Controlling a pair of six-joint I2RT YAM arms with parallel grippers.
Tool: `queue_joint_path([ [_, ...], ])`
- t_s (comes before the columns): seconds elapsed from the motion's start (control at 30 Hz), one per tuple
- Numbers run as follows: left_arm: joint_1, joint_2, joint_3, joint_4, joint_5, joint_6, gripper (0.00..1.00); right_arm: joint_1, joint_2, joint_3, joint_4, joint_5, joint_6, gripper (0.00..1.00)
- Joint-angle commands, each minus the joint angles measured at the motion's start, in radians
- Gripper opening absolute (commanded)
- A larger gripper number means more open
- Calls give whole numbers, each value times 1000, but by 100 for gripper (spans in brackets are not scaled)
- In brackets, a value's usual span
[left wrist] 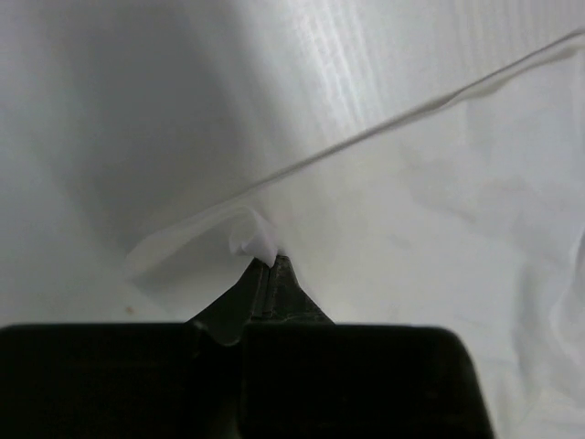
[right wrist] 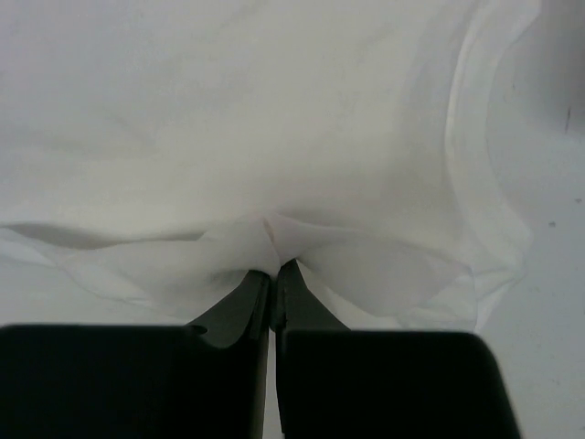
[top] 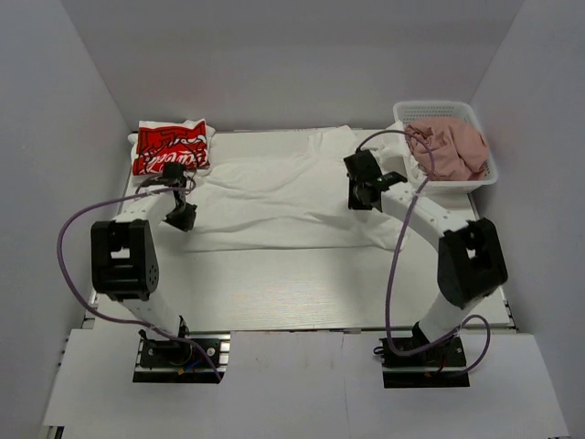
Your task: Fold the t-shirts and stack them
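Observation:
The large white t-shirt (top: 274,197) lies spread across the table's far middle, its print hidden. My left gripper (top: 183,218) is shut on its left edge; the left wrist view shows a pinched fold of white cloth (left wrist: 251,240) at the fingertips (left wrist: 271,267). My right gripper (top: 358,199) is shut on the shirt's right side, with bunched cloth (right wrist: 274,240) between the fingertips (right wrist: 277,271). The white t-shirt with red script print (top: 171,147) lies folded at the far left. The dusty-pink t-shirt (top: 450,148) sits crumpled in the basket.
The white plastic mesh basket (top: 488,174) stands at the far right, beside the right arm. Purple cables loop off both arms. White walls close in the table on three sides.

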Motion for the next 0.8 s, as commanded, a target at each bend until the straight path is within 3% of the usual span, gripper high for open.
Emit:
queue_joint_path([
  [0.0,20,83,124,55,18,47,0,-60,112,138,62,-50,-69,0],
  [0.07,29,181,224,55,43,101,0,-84,222,222,42,-40,-95,0],
  [0.1,29,210,255,55,55,122,20,-97,249,281,37,-12,-122,2],
  [0.13,29,236,287,37,55,133,29,-104,276,386,-2,-7,-127,39],
  [0.17,29,256,338,2,55,146,38,-115,357,418,-24,0,-133,48],
  [0.2,29,269,353,-9,55,146,60,-112,376,500,-53,-4,-143,58],
  [0.23,29,269,353,-10,41,158,66,-115,402,515,-85,-4,-146,88],
  [0.27,29,255,353,-20,17,158,73,-115,416,518,-98,-9,-147,90],
  [0.3,29,218,353,-20,5,158,94,-111,401,487,-92,-12,-146,90],
  [0.33,29,195,353,-20,-6,170,100,-108,384,467,-84,-26,-146,90],
  [0.53,8,48,245,29,-19,221,100,-101,171,184,95,-193,-117,90],
  [0.77,-1,23,131,128,168,285,100,-86,118,19,172,-303,-74,90],
])
